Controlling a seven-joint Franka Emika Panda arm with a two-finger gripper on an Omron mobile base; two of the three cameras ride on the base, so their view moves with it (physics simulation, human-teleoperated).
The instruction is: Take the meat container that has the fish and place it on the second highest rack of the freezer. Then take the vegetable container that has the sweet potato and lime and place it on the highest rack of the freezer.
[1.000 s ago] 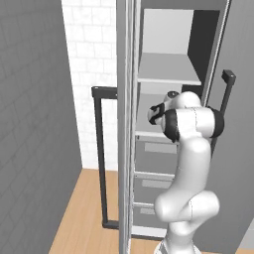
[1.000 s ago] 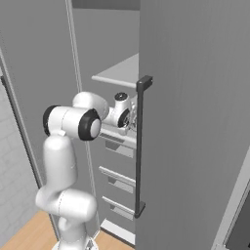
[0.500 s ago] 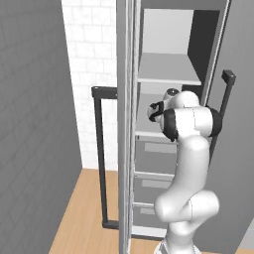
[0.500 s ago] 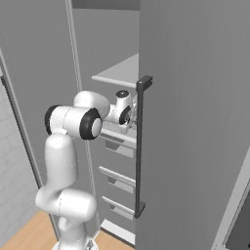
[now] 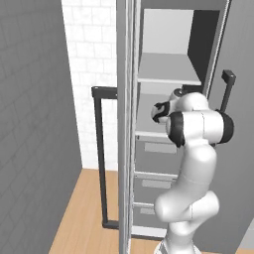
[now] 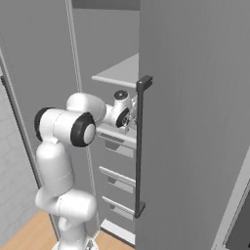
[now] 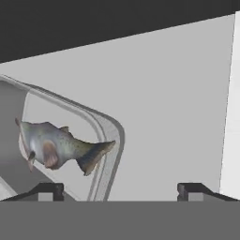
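Between the two dark fingertips [image 7: 50,191] at the bottom of the hand view, the pincer [image 7: 122,192] stands wide apart and grips nothing. Just beyond it, toward ten o'clock, lies the meat container [image 7: 107,140], a pale tray with a rounded corner and raised rim, resting flat on a pale-grey shelf [image 7: 178,103]. Inside the tray, at about nine o'clock from the pincer, the fish [image 7: 58,146] lies with its tail pointing toward the tray's rounded corner; it is grey with a brownish patch. One fingertip overlaps the tray's near edge in that view; whether it touches I cannot tell.

From the left base view, the pincer [image 5: 159,112] reaches into the open freezer [image 5: 168,59] at the level of the second shelf down [image 5: 149,130], with the highest rack [image 5: 168,69] at twelve o'clock above it. Grey drawers [image 5: 156,154] sit at six o'clock below. From the right base view, the hand [image 6: 124,113] is tucked just behind the door's black bar handle [image 6: 140,146], under the highest rack [image 6: 119,73].
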